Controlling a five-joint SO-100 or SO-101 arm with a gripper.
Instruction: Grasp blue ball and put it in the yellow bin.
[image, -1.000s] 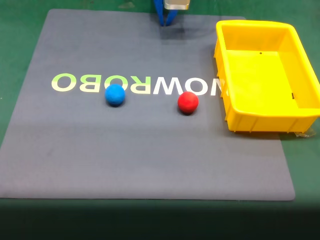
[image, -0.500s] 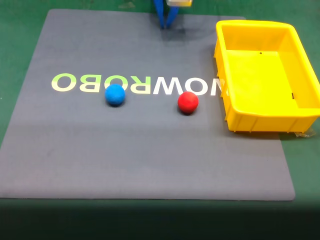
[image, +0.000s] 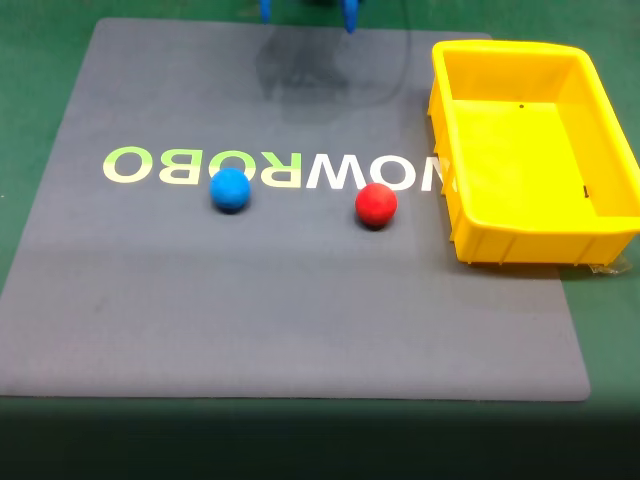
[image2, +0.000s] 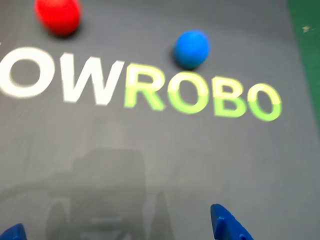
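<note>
The blue ball rests on the grey mat, touching the green letters "ROBO"; the wrist view shows the blue ball just above those letters. At the mat's right edge stands the yellow bin, with nothing inside it. My gripper is at the top edge of the fixed view, far behind the ball, its two blue fingertips spread wide and holding nothing. In the wrist view the gripper shows as two blue tips at the bottom edge, well short of the ball.
A red ball of the same size lies on the mat between the blue ball and the bin, and appears as the red ball at the wrist view's top left. The grey mat lies on a green table.
The gripper's fingers have spread from nearly together to wide apart, and it has stayed at the top edge. Both balls and the bin have stayed put.
</note>
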